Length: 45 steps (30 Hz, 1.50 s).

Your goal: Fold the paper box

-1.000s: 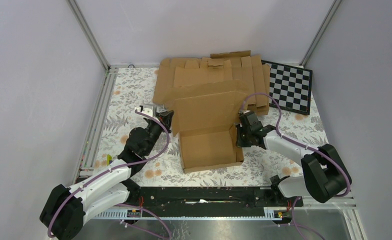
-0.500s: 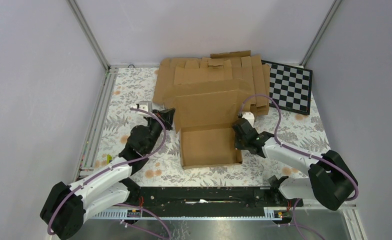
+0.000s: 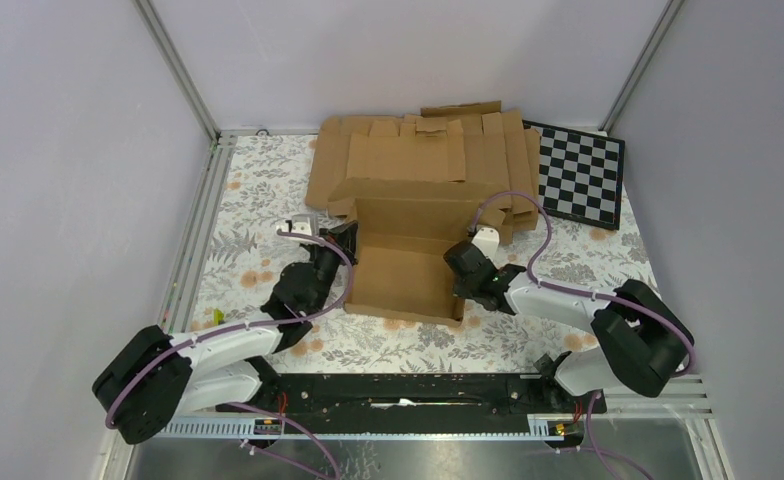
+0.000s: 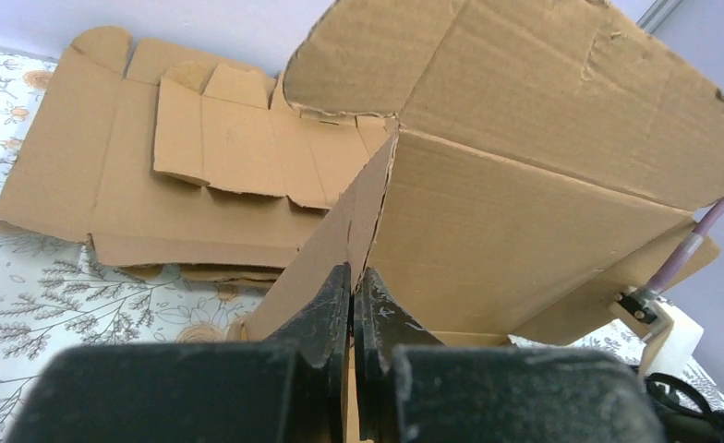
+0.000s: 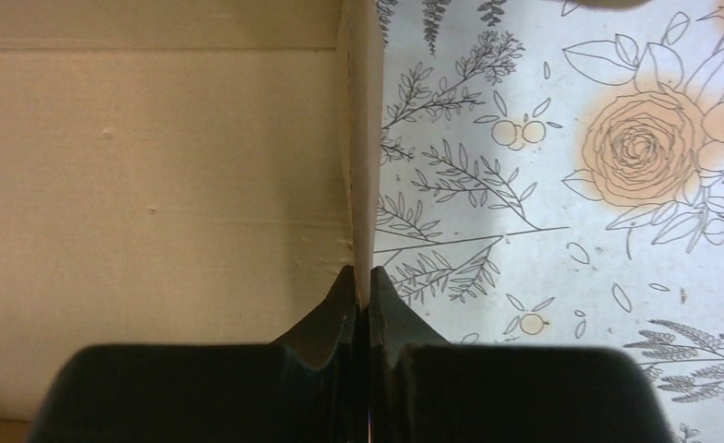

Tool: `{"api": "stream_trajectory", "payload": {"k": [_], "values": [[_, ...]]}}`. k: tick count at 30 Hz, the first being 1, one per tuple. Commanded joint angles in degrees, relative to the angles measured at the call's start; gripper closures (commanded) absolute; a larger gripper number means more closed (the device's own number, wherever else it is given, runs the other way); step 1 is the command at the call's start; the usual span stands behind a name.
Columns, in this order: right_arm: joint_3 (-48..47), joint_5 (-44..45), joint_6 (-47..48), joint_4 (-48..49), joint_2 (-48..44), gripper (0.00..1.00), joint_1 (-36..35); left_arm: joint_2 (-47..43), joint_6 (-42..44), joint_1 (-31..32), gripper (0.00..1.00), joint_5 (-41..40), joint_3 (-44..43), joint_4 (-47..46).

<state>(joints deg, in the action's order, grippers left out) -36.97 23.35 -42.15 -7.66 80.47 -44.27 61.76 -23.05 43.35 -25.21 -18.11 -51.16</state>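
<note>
A robot lab cell: plain lilac walls [image 3: 68, 150] and aluminium posts [image 3: 177, 70] enclose the bench [image 3: 258, 190], a checkerboard [image 3: 580, 175] lying at its far right corner.

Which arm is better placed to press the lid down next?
Likely left: left gripper pinches the left edge of the paper box's raised lid; right gripper is clamped farther forward on the right wall.

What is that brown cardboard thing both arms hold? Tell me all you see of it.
The paper box is one plain brown creased cardboard sheet, half folded: flat base, both side walls upright, the rear flap tilted up over it. It rests on the floral table cover near a pile of flat blanks. The left gripper pinches the rear flap's left edge, the right gripper the box's right wall.
</note>
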Motion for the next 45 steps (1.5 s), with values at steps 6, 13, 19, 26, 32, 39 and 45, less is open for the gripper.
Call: {"api": "stream_trajectory", "payload": {"k": [6,13,19,26,32,39,45], "values": [[0.38,-2.42,1.7,11.96,-4.86,0.84,-1.17,0.21,3.26,2.35,1.0,-0.23,6.15,-5.21],[6.37,-3.68,8.84,11.66,-16.3,0.47,-1.08,-3.5,5.64,2.35,1.0,-1.34,7.31,-0.48],[6.77,-3.37,10.66,7.06,-19.25,0.4,-0.93,-5.52,5.91,2.35,1.0,-1.71,8.78,0.13],[6.61,-3.07,13.64,4.36,-21.84,0.28,-0.9,-6.2,5.82,2.35,1.0,-1.22,8.75,0.87],[8.99,1.62,18.61,2.78,-28.92,0.22,-0.02,-6.42,6.04,2.35,1.0,-0.89,8.62,1.26],[10.4,0.24,22.7,3.63,-38.59,0.11,7.24,-6.82,6.61,2.35,1.0,-0.76,8.63,1.36],[8.05,-10.05,24.67,8.74,-36.41,0.0,13.11,-6.29,6.7,2.35,1.0,-0.12,8.42,1.23]]}}
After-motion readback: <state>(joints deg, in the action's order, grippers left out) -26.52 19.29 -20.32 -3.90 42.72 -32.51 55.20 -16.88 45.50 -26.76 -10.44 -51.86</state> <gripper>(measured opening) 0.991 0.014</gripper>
